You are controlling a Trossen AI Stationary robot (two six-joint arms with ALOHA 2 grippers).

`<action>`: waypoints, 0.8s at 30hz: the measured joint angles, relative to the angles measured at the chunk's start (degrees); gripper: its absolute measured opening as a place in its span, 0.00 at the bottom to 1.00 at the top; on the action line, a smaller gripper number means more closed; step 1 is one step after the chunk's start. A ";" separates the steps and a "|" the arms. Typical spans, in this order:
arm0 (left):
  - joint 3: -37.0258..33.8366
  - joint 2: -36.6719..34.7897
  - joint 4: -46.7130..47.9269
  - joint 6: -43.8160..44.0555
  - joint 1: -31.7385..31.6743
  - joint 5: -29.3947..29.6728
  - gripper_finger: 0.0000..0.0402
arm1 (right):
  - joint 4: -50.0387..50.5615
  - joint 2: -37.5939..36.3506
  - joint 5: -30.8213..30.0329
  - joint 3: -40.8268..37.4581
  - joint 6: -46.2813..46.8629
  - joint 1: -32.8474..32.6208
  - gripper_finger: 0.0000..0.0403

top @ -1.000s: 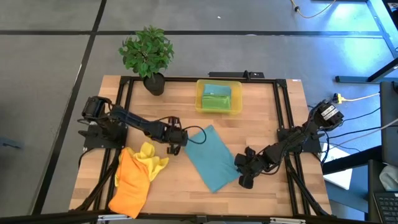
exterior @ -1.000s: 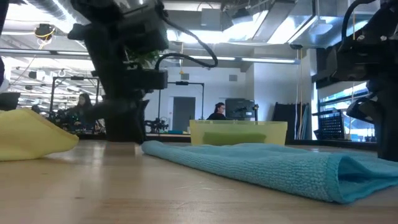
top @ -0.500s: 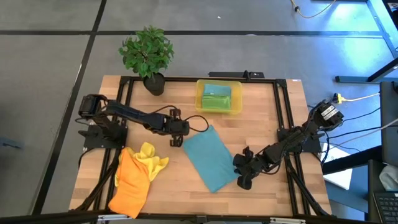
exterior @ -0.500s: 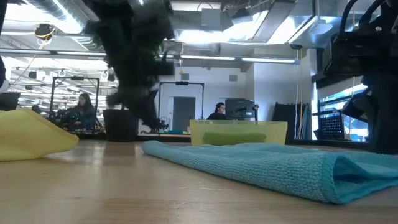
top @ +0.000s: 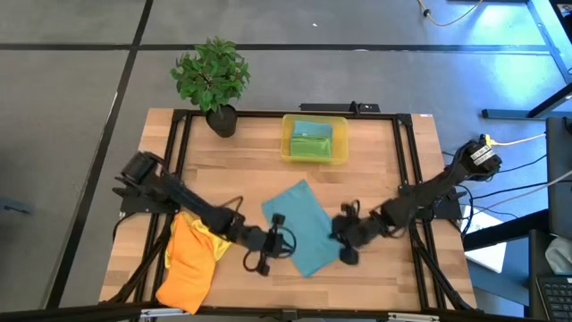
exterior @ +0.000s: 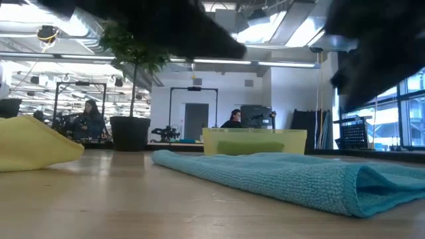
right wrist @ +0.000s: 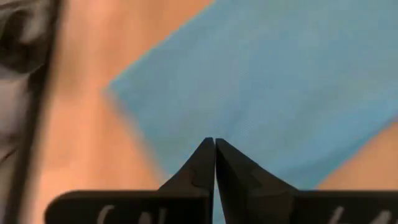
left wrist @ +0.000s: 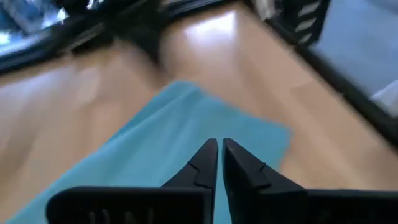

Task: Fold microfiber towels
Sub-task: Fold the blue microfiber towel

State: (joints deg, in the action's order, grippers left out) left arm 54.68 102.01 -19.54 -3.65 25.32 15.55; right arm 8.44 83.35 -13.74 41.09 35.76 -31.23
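A folded towel [top: 304, 226] lies flat near the middle of the table [top: 393, 170]. The left gripper [top: 276, 241] sits at its left edge and the right gripper [top: 343, 234] at its right edge. Left of them a heap of towels [top: 189, 258] lies. Behind, a bin [top: 315, 139] holds more towels, with a potted plant [top: 213, 80] to its left.

teal towel [top: 302, 225] folded flat mid-table; orange [top: 186, 263] + yellow [top: 212, 234] heaped at left; green [top: 310, 143] in bin.
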 joint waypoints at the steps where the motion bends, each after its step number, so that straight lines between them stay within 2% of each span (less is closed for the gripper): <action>1: 0.01 1.65 -2.04 -0.05 0.58 -0.02 0.03 | 0.17 0.03 -1.06 -0.01 -0.66 1.83 0.04; 4: 1.88 6.65 -4.40 0.77 1.01 0.38 0.01 | -0.06 0.91 -0.77 -0.12 -4.81 7.89 0.04; 9: 8.70 14.13 0.65 3.07 0.02 -1.76 0.00 | -3.08 2.32 2.53 -0.14 -15.78 18.24 0.01; 13: 14.20 18.58 5.36 4.12 -0.99 -3.28 0.00 | -5.67 3.54 7.51 -0.14 -24.03 24.40 0.02; 18: 18.24 20.62 10.12 5.82 -1.32 -3.15 0.00 | -9.81 6.64 12.02 -0.14 -33.49 29.31 0.01; 24: 18.39 20.64 10.59 7.71 -1.08 -3.20 0.00 | -15.19 12.92 15.01 -0.14 -35.01 33.85 0.01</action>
State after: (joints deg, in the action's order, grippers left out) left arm 73.08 122.65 -8.95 4.06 24.24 12.35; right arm -6.75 96.27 1.27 40.95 0.75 2.61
